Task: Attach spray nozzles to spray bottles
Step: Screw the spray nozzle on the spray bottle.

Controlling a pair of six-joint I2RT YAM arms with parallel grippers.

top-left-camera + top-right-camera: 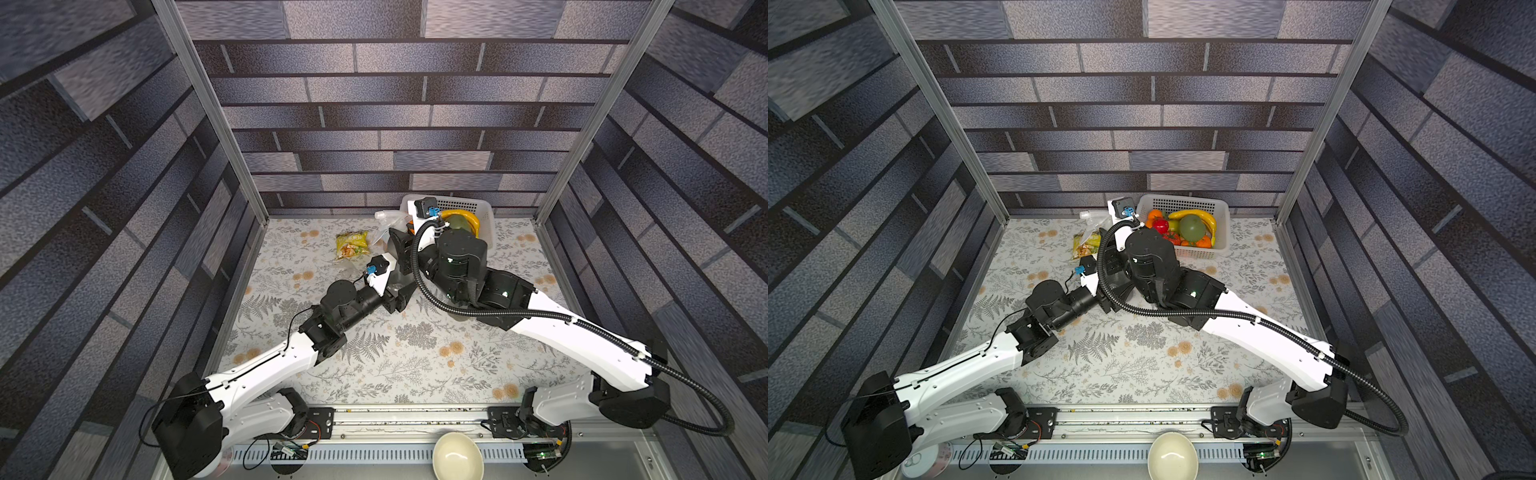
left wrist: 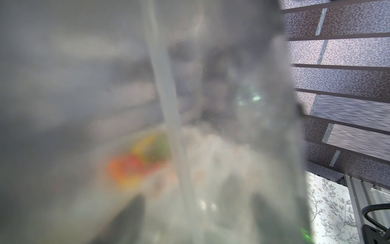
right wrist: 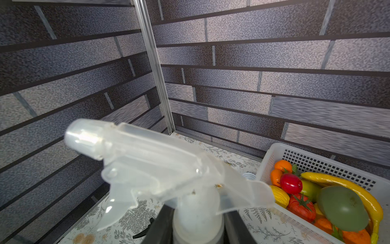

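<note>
Spray nozzle (image 1: 384,217) raised near the back wall, its tube inside a bottle

In both top views the clear spray nozzle shows just left of the white basket (image 1: 465,204) of fruit, above the floral tabletop (image 1: 374,365), where the two arms meet. The right arm hides most of the spray bottle and both claws there. A yellow snack packet (image 1: 352,245) lies on the tabletop nearby, and a cream bowl (image 1: 457,455) sits by the front rail.

Left wrist view: the smoky spray bottle (image 2: 84,105) fills nearly the whole picture, blurred, with the dip tube (image 2: 166,105) running down inside it. Dark fingers (image 2: 128,219) of the left claw (image 2: 196,213) show on either side. The claw stands wide, wrapped round the bottle's body.

Right wrist view: the nozzle's head points toward the left wall, its trigger hanging below. The right claw (image 3: 198,229) has a finger (image 3: 162,224) against each side of the screw collar. Whether it squeezes or merely rests there, I cannot tell. The basket stands off to one side, apart.
</note>
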